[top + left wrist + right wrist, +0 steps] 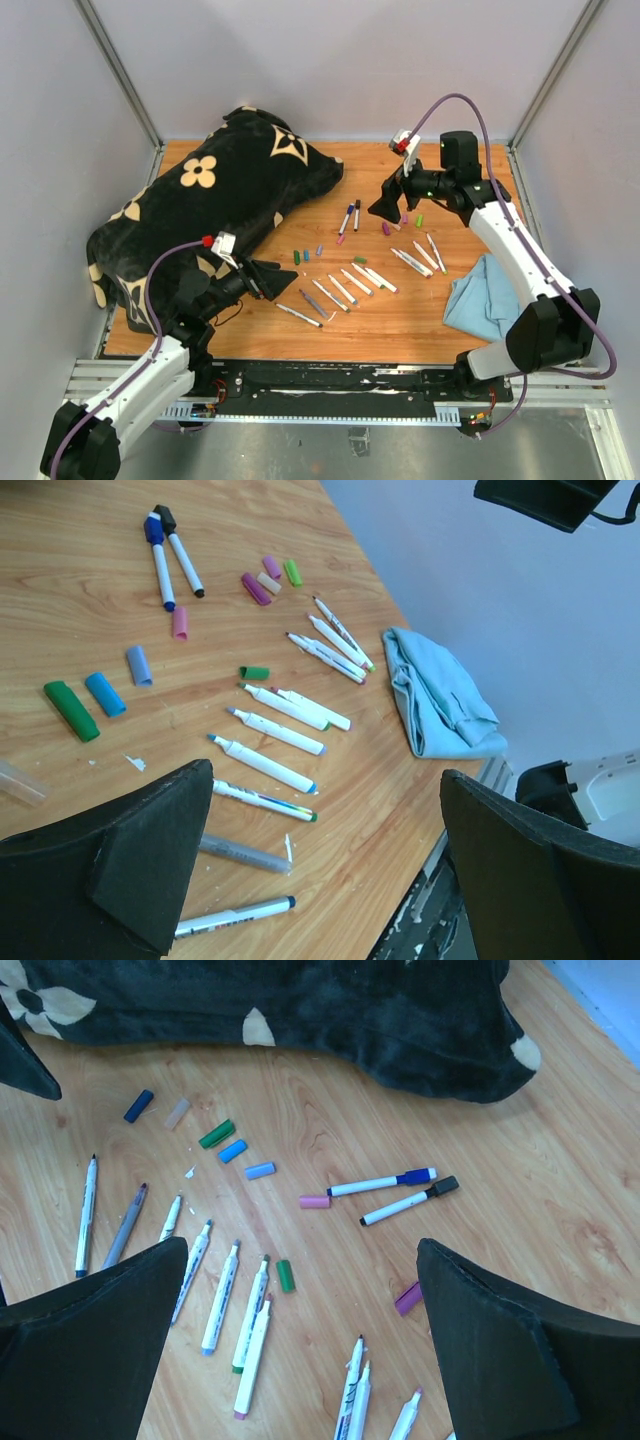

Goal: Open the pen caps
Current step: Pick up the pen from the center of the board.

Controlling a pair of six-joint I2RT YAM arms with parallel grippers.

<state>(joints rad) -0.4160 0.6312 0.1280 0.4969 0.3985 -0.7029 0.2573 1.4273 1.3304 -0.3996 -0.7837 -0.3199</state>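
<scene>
Caps still on: blue pen cap and black pen cap, side by side on the bench. Their pens lie sideways just ahead of the right jaws, spread wide and empty. Left jaws, spread too, sit farther off.

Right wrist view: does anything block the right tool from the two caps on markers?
Nothing visible does. The open right tool hangs above the blue cap and black cap, both on their markers; a loose pink cap lies beside them.
</scene>
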